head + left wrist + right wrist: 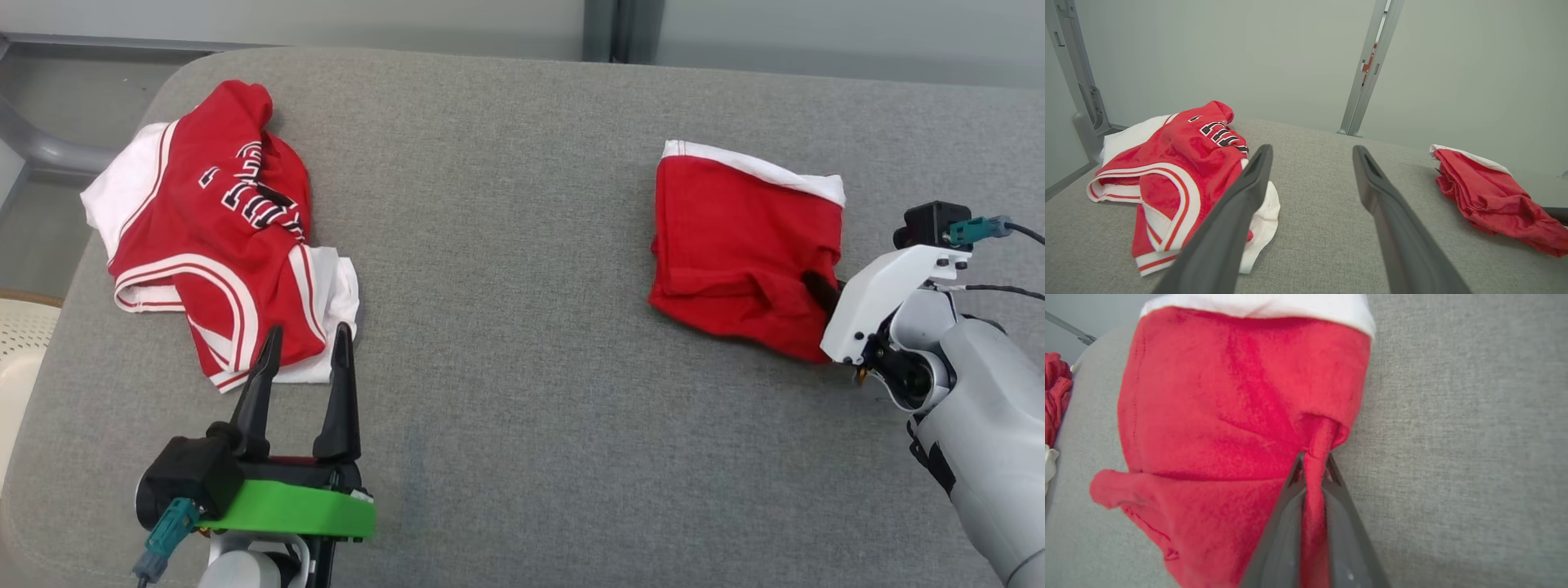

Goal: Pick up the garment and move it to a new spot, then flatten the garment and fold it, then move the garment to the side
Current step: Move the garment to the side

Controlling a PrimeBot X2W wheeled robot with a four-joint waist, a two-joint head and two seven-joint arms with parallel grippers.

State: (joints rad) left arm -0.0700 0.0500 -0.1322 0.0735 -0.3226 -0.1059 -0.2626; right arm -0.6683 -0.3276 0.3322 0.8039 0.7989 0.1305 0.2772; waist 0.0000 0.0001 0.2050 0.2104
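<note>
— What is the garment (739,237) like?
— Red, folded to a rough square, with a white band along its far edge, lying flat.
— Where?
— Well right of the crumpled jersey (220,220). Its near corner bunches into a ridge, perhaps slightly raised.

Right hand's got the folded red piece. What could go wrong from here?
1. The right hand pinches only a thin ridge on the red garment; dragging it sideways may pull the fold open.
2. The left hand stands open right at the hem of the jersey; a forward move might snag it.
</note>
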